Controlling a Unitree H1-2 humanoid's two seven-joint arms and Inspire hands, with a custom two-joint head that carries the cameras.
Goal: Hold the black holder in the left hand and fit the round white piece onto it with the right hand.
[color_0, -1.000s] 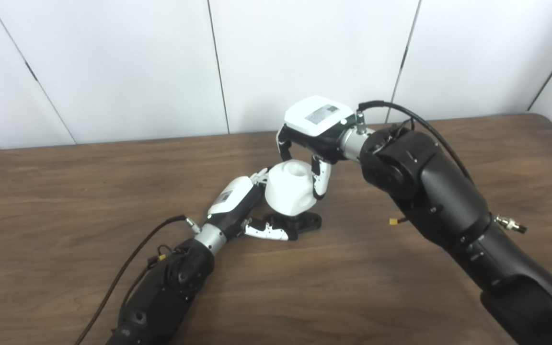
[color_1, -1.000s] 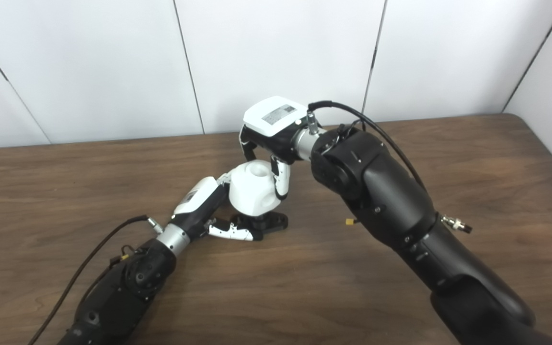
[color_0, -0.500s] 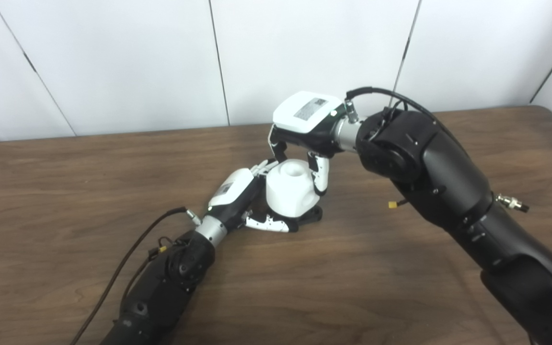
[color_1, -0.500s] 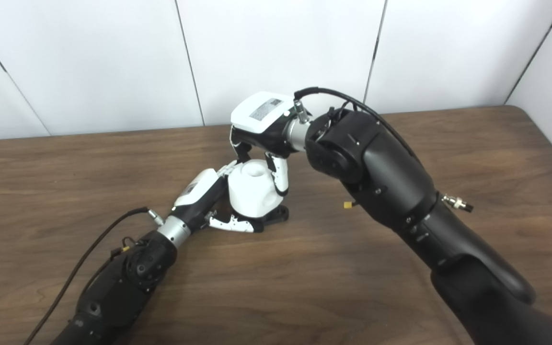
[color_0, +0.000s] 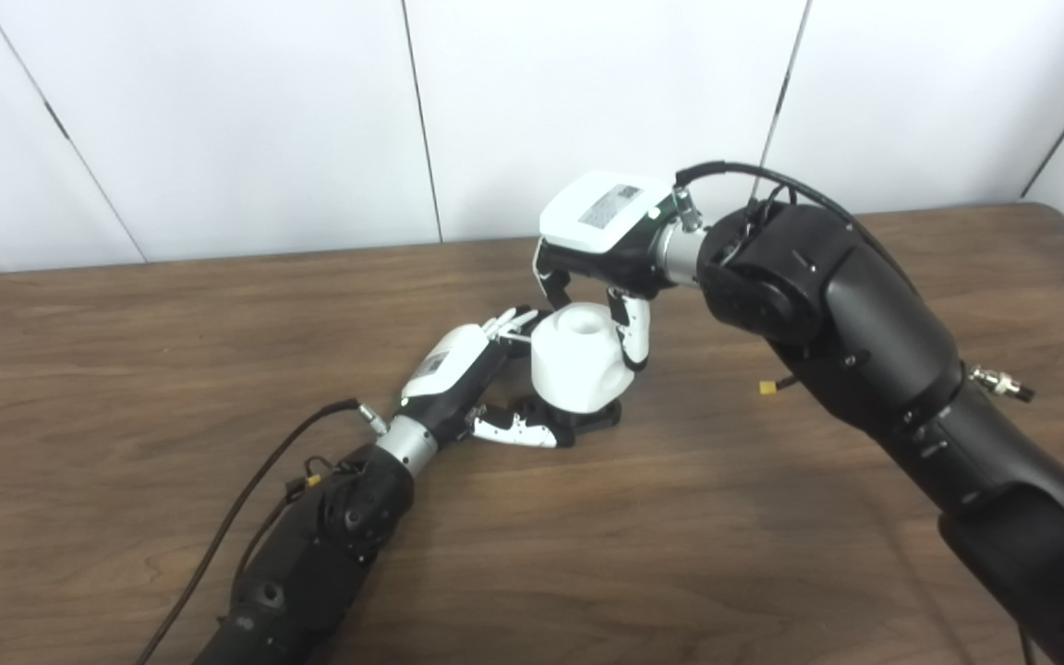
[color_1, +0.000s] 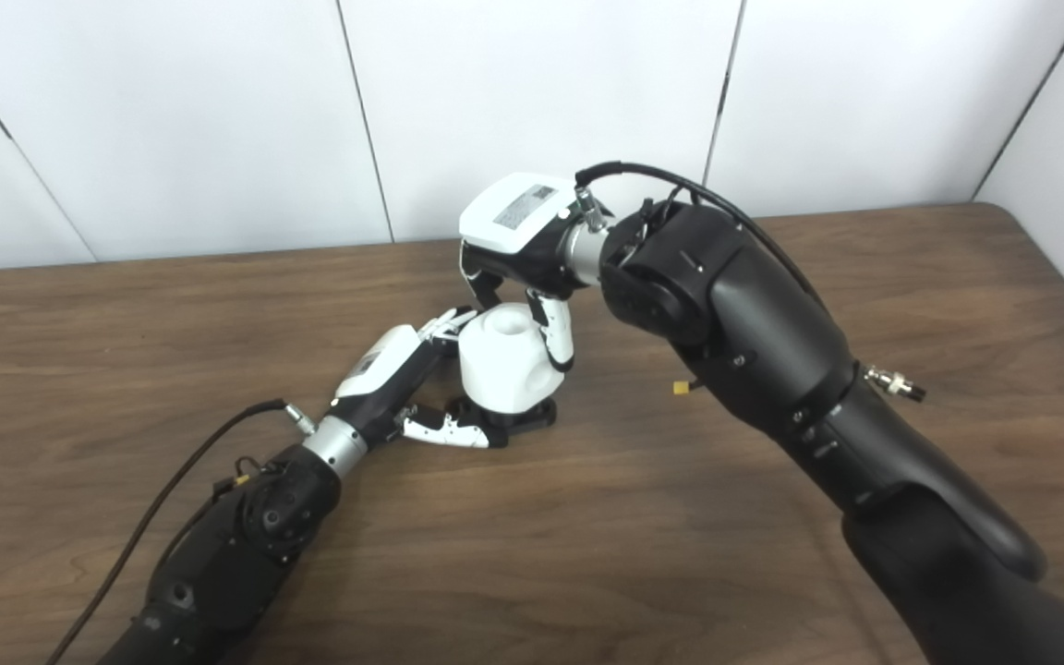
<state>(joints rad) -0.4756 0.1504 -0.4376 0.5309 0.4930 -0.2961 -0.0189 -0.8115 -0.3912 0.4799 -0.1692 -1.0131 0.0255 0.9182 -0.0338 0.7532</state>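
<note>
The round white piece (color_0: 580, 368) stands on the black holder (color_0: 593, 422) at the middle of the wooden table. My left hand (color_0: 472, 383) lies low on the table and grips the black holder from the left, thumb along its front. My right hand (color_0: 601, 247) comes from above, its fingers closed around the top of the white piece (color_1: 507, 362). The joint between piece and holder (color_1: 525, 418) is partly hidden by the fingers.
The wooden table (color_0: 126, 369) runs to a white panel wall at the back. The right forearm (color_0: 874, 351) crosses the right side of the table. A black cable (color_0: 246, 499) trails from the left wrist.
My right hand has shifted the white piece slightly to the right and straightened it on the holder. The left hand has stayed on the holder.
</note>
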